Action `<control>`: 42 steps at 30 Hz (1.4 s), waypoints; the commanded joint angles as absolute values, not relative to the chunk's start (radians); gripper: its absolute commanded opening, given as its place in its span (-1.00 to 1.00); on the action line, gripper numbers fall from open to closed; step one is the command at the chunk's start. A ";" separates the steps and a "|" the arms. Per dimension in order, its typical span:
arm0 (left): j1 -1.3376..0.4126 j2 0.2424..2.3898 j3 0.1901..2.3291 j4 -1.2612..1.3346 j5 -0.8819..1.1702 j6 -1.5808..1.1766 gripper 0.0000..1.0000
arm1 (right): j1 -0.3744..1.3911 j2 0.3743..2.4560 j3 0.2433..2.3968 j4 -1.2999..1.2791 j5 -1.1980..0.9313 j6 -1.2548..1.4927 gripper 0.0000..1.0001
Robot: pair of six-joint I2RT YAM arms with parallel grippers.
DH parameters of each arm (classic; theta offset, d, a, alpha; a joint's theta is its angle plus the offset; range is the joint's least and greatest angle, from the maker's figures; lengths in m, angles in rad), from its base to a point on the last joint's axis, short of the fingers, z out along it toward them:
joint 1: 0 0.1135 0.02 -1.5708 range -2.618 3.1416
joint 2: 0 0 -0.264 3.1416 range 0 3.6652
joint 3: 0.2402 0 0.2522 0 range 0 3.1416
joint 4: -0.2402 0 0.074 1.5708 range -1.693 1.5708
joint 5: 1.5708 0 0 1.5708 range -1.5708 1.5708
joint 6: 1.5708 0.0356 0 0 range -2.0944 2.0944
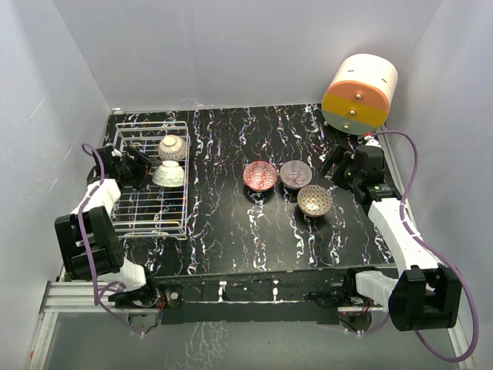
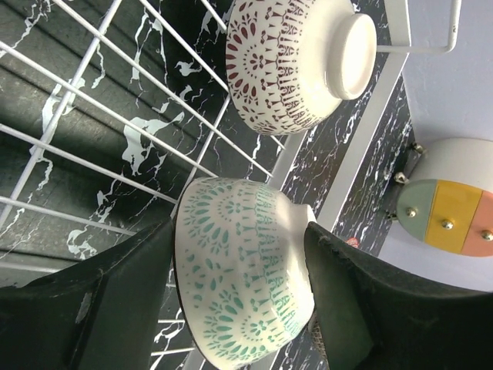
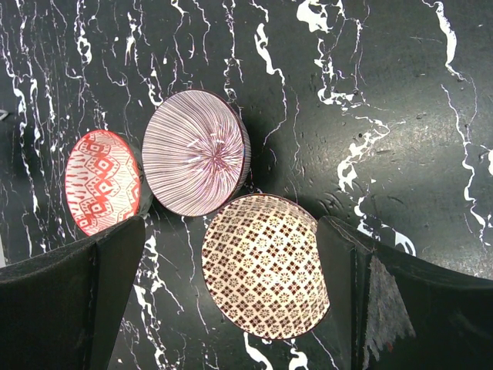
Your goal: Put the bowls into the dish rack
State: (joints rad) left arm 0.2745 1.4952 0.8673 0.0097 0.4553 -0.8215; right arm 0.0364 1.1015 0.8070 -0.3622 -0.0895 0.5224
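Clearly the right hand (image 3: 229, 231), fingers spread, hangs to the right of and behind the brown bowl (image 3: 266, 266) on the worktop (image 1: 231, 231); the rack (image 1: 150, 210) lies well left, where the left hand (image 2: 239, 254) flanks a green bowl (image 2: 246, 308), grip unclear.

The near half of the dish rack (image 1: 150, 210) lies free. Its far end is taken by the maroon-patterned bowl (image 1: 172, 146) and the green-patterned bowl (image 1: 169, 175). Bare table (image 1: 219, 196) separates the rack from three clustered bowls (image 1: 295, 174). A striped cylinder (image 1: 359, 92) blocks the far right corner.
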 commanded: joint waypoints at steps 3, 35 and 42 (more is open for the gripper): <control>0.269 1.420 0.915 -0.104 0.414 -0.748 0.33 | 0.031 1.074 0.801 -0.300 -0.097 0.520 0.96; 0.154 1.228 1.090 -0.492 0.149 -0.436 0.68 | 0.031 1.089 0.792 -0.288 -0.121 0.518 0.95; 0.091 1.219 1.060 -0.600 0.085 -0.377 0.68 | 0.031 1.079 0.785 -0.286 -0.122 0.521 0.95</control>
State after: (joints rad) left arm 0.0971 1.2530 1.0676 -0.4919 0.1558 -0.4366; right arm 0.0364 1.0996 0.7887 -0.3443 -0.1196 0.5240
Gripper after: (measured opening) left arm 0.840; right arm 0.976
